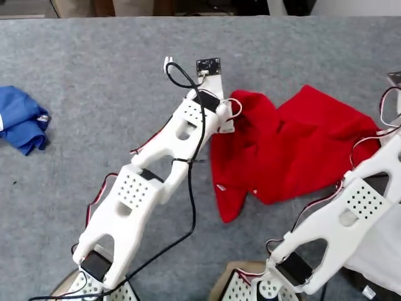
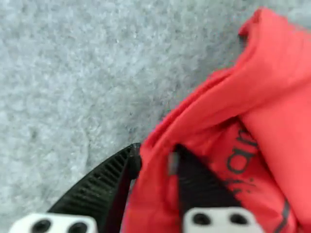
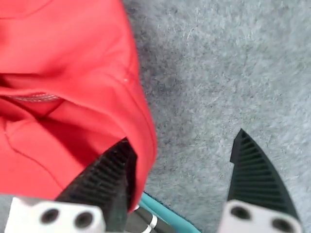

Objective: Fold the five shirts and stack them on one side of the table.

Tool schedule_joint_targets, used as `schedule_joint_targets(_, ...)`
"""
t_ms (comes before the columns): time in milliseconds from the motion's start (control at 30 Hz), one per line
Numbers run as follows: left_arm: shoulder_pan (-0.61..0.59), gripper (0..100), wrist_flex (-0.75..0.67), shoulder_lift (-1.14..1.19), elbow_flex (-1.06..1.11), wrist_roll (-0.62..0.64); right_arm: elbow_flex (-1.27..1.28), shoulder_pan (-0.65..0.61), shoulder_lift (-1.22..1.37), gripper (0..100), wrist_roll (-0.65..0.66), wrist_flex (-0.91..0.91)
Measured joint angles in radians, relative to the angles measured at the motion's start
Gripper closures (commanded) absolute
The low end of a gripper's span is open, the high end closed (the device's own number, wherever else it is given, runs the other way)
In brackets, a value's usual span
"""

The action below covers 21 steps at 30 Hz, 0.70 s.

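Nearest the bases, a white shirt (image 1: 379,257) lay under the right arm, seemingly not yet folded. Farther out, the red shirt (image 1: 294,147) sprawled crumpled mid-table. The left gripper (image 2: 155,155) pinched a fold at one edge — probably to pull it flat — while the right gripper (image 3: 183,143) sat at the opposite edge, fingers spread wide, holding nothing. A blue shirt (image 1: 22,125) sat bundled aside — likely the stack's start.

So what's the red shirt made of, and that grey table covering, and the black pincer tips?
Red shirt: soft matte knit, likely cotton jersey; it folds limply, with stitched seams. Grey table covering: looks like felt or short carpet, fuzzy and mottled. Right pincer fingertips: black and ridged, probably moulded plastic or rubber; can't tell which.
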Motion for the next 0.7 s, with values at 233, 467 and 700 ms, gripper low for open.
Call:
schedule_joint_targets(233,0.000,98,0.187,0.032,-0.157,-0.052,0.005,0.000,-0.028,72.4,-0.026,0.000)
schedule_joint_targets(467,-0.055,98,0.525,0.032,-0.288,-0.192,0.006,-0.086,-0.049,72.4,-0.026,0.000)
schedule_joint_targets(700,-0.186,98,0.574,0.032,-0.130,-0.319,0.006,-0.169,-0.049,72.4,-0.026,0.000)
